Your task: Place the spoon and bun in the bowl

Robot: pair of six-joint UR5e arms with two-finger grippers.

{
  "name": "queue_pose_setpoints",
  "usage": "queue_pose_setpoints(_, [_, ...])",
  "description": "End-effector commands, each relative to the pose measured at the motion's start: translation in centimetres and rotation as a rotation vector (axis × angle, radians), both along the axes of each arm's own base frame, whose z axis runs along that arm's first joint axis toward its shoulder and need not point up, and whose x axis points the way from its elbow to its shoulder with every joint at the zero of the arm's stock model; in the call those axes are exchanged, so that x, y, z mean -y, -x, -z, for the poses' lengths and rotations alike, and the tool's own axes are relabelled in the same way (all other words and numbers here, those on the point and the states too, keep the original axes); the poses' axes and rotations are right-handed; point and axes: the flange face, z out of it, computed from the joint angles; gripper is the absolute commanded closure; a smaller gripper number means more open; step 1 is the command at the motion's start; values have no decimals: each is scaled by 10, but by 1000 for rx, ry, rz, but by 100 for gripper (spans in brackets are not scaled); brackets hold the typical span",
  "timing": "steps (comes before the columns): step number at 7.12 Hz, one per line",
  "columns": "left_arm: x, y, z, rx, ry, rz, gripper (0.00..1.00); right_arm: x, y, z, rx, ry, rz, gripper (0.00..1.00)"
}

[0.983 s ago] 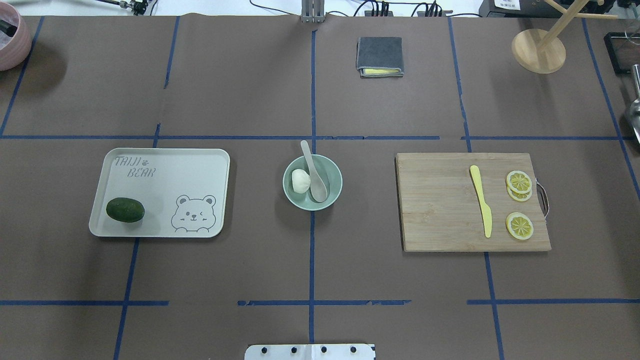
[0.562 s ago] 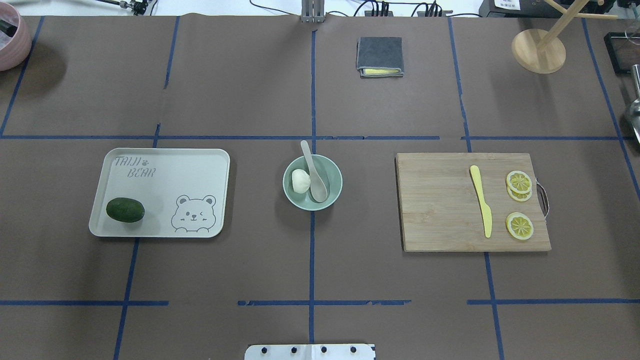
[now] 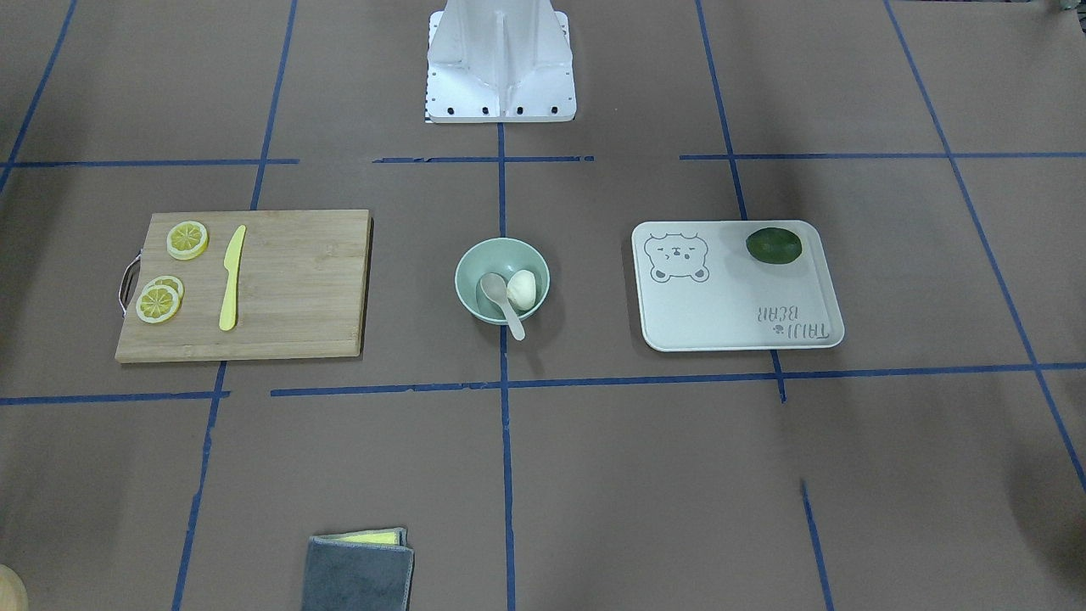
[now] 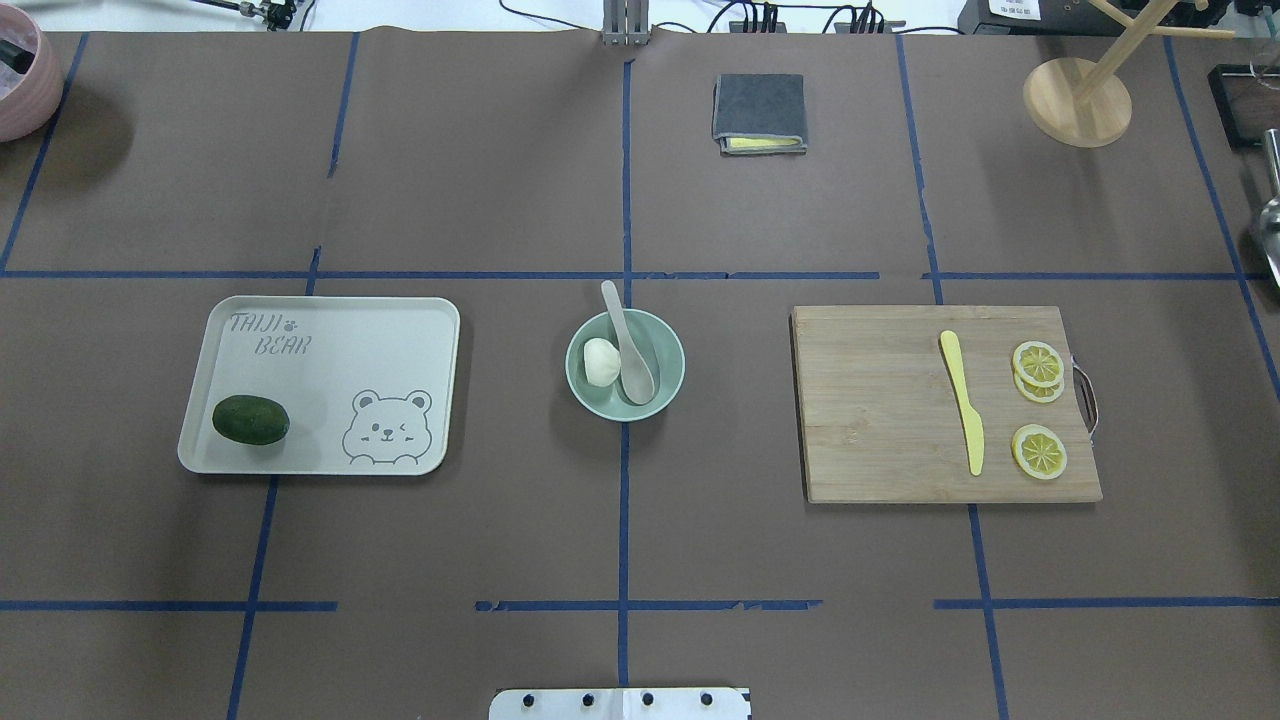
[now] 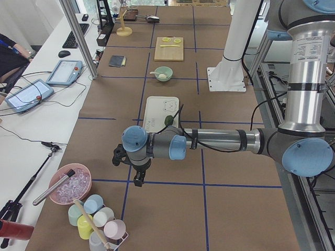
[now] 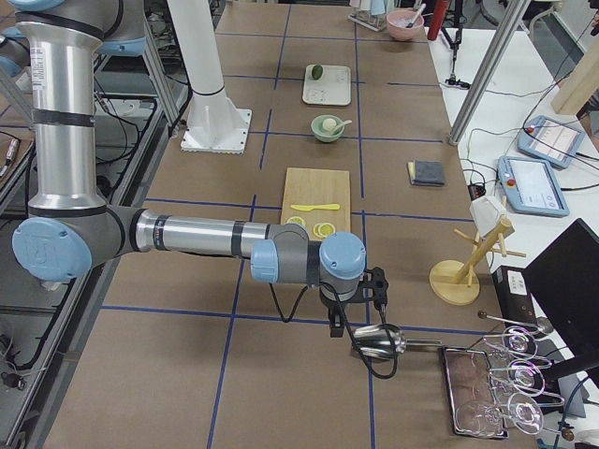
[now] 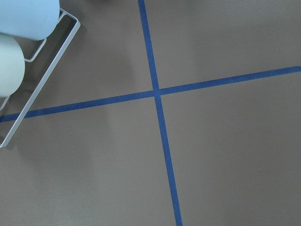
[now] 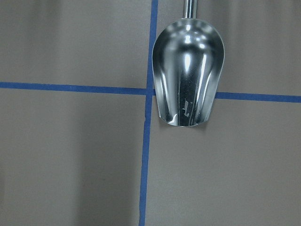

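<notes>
Centred on your table [image 4: 450, 200], the bowl [image 4: 625, 408] holds bun [image 4: 601, 361] and rim-leaning spoon [image 4: 636, 372], so left gripper [image 5: 136, 178] and right gripper [image 6: 335, 319] idle aside, both wide open.

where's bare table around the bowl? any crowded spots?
Free: between tray and bowl, between bowl and board, from bowl to cloth, and the strip on the robot's side of all three. Crowded: the bowl, with bun and spoon in it, and the board's right end, with knife and lemon slices.

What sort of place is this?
Probably a robot laboratory, not a kitchen: a blue tape grid on the paper-covered table, an industrial arm, and operator pendants beside it.
</notes>
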Motion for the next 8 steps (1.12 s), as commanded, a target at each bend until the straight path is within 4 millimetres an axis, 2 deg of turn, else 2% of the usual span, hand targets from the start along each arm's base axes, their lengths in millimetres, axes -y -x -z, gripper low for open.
queue_pose_setpoints(1, [0,-1,-1,-2,2,-1,0,0,0,0,2,-2,0,0])
queue_pose_setpoints(6, [0,0,2,-2,-3,0,0,1,0,3,3,-9,0,0])
queue_pose_setpoints(8, [0,0,2,0,-3,1,0,-1,0,17,5,-32,0,0])
